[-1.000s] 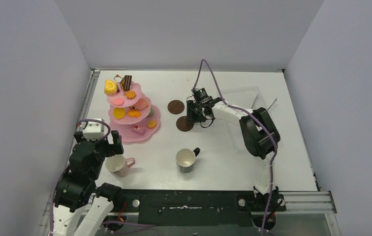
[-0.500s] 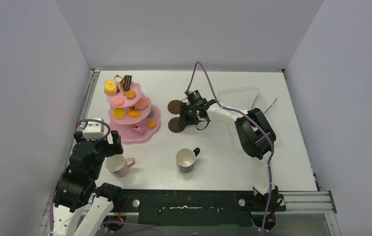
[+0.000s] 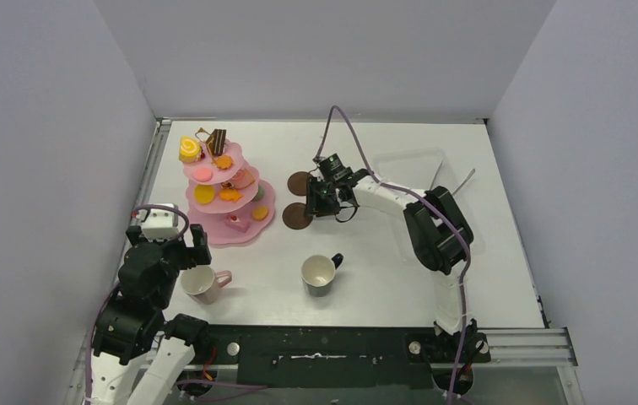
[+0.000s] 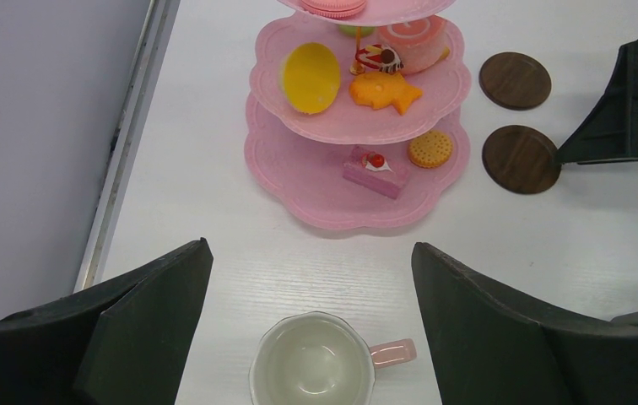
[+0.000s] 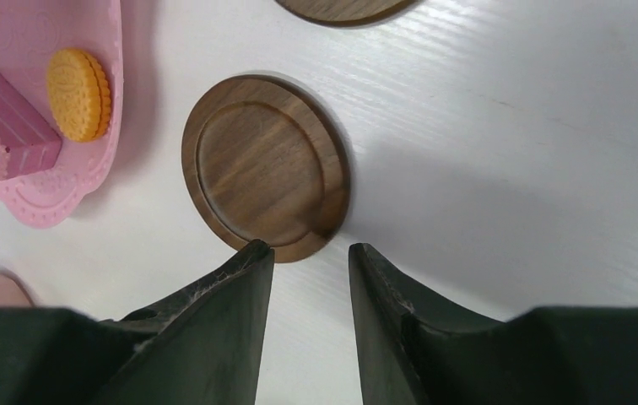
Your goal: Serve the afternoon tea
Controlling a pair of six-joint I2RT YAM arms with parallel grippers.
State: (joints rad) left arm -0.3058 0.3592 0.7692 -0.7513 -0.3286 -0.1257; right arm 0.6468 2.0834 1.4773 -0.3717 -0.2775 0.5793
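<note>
The pink three-tier stand (image 3: 229, 196) carries toy pastries at the back left. My right gripper (image 5: 310, 249) is low over the table with a narrow gap and nothing in it. Its left fingertip touches the edge of the nearer brown coaster (image 5: 261, 164), which lies beside the stand's bottom tier (image 5: 37, 194). The second coaster (image 3: 300, 182) lies just behind. My left gripper (image 4: 309, 246) stands wide open above the pink mug (image 4: 314, 363), not touching it. The black mug (image 3: 320, 274) stands upright near the front middle.
A clear plastic tray (image 3: 417, 169) lies at the back right behind the right arm, with long metal tongs (image 3: 466, 181) beside it. Grey walls close in the table on the left, back and right.
My right gripper has moved left, and the nearer coaster has slid left with it towards the stand. The left arm and both mugs have not moved.
</note>
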